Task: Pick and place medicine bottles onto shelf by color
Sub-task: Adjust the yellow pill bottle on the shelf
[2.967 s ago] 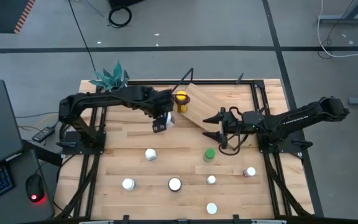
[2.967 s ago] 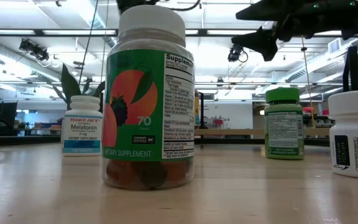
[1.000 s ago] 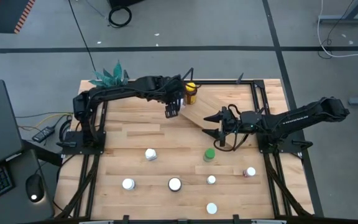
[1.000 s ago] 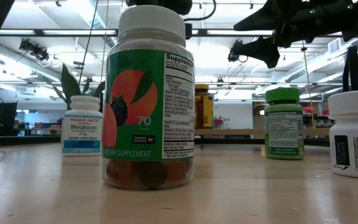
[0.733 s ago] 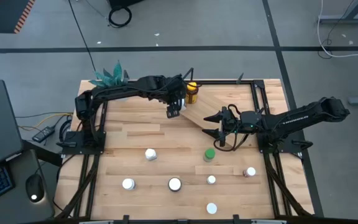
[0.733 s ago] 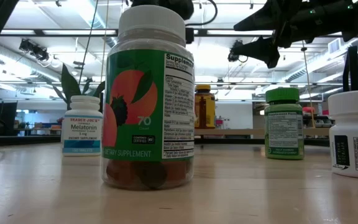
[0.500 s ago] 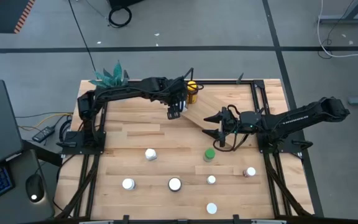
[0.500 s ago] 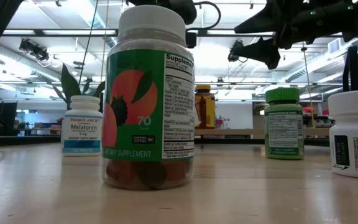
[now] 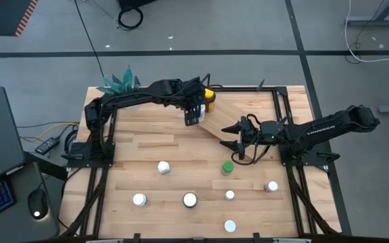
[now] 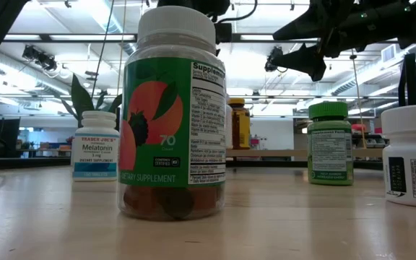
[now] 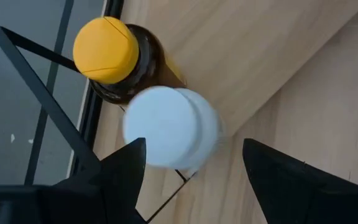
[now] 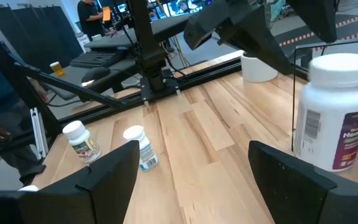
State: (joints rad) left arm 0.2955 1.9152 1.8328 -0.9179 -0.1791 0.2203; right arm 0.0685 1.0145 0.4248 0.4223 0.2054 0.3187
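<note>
At the far left corner of the shelf [image 9: 238, 111], a white-capped bottle [image 11: 169, 127] stands just beside the amber bottle with the yellow cap [image 11: 114, 59], the two touching or nearly so in the left wrist view. The shelf is a tilted light-wood board in a thin black wire frame, set on the far half of the tabletop [image 9: 140, 138]. My left gripper [image 9: 193, 113] hangs directly above the white-capped bottle, and its fingers [image 11: 117, 171] are spread apart on either side of the cap, clear of it, so the bottle is released. My right gripper [image 9: 234, 138] hovers over the near edge of the shelf, well apart from the left one, with its fingers [image 12: 98, 177] spread wide and holding nothing. In the right wrist view, a large white bottle [image 12: 331, 112] shows close ahead, next to the left arm's dark links. The remaining bottles stand on the near half of the tabletop: a green-capped bottle [image 9: 227, 167] just in front of the right gripper, a white-capped one [image 9: 163, 167] to its left, and a row nearer the front edge made up of two white-capped bottles [image 9: 139, 199] and [image 9: 190, 200], a small white one [image 9: 229, 195], a pinkish one [image 9: 271, 186] and another white cap [image 9: 230, 226]. A white pot with a green plant [image 9: 119, 84] stands at the far left corner of the tabletop.
</note>
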